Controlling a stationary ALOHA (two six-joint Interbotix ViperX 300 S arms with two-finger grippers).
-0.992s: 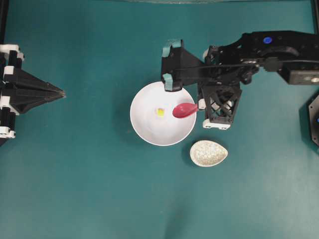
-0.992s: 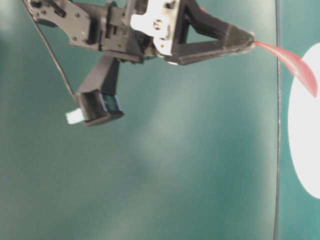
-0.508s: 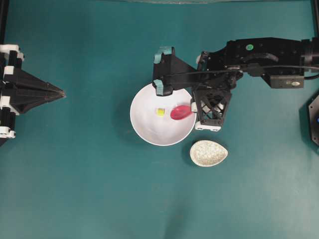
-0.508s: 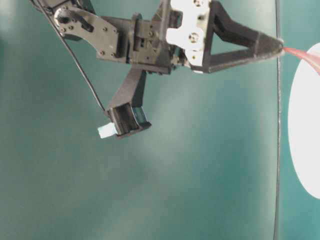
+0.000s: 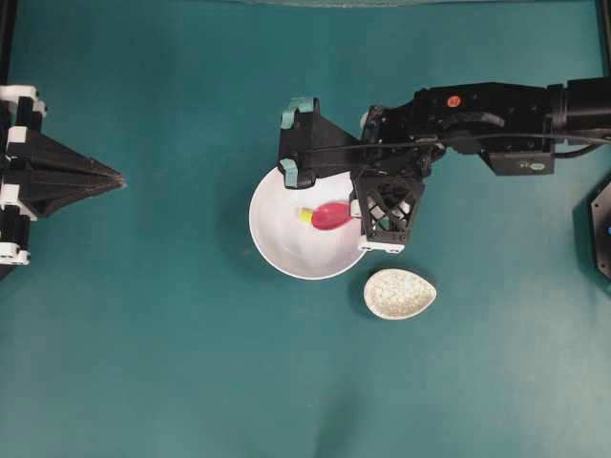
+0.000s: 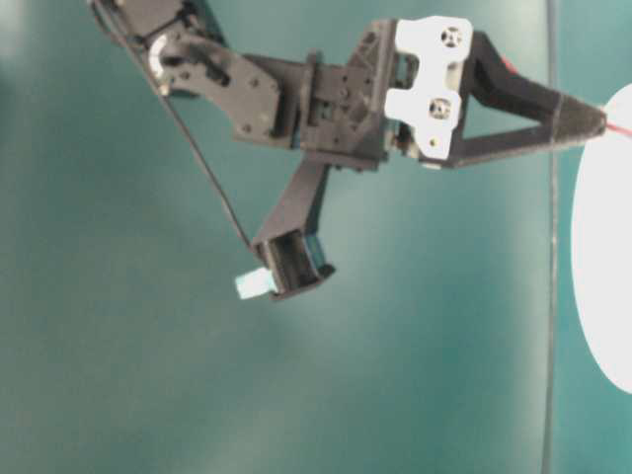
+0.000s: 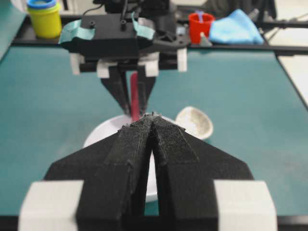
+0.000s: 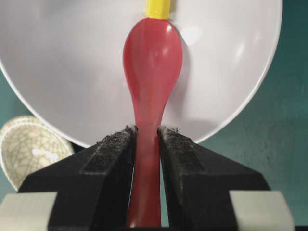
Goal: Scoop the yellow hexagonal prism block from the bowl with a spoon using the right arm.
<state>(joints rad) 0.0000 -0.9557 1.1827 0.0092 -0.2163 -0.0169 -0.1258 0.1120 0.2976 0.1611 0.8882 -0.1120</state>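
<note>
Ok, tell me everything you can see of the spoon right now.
The spoon is glossy pink-red with a deep oval scoop and a long straight handle. The right gripper is shut on the handle. The scoop sits inside the white bowl, and its tip meets the yellow block from the wrist view. Whether it touches the bowl's floor can't be told.

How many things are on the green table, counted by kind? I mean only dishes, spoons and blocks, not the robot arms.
Dishes: 2, the white bowl and the speckled spoon rest
Spoons: 1, the red spoon
Blocks: 1, the yellow block
Total: 4
</note>
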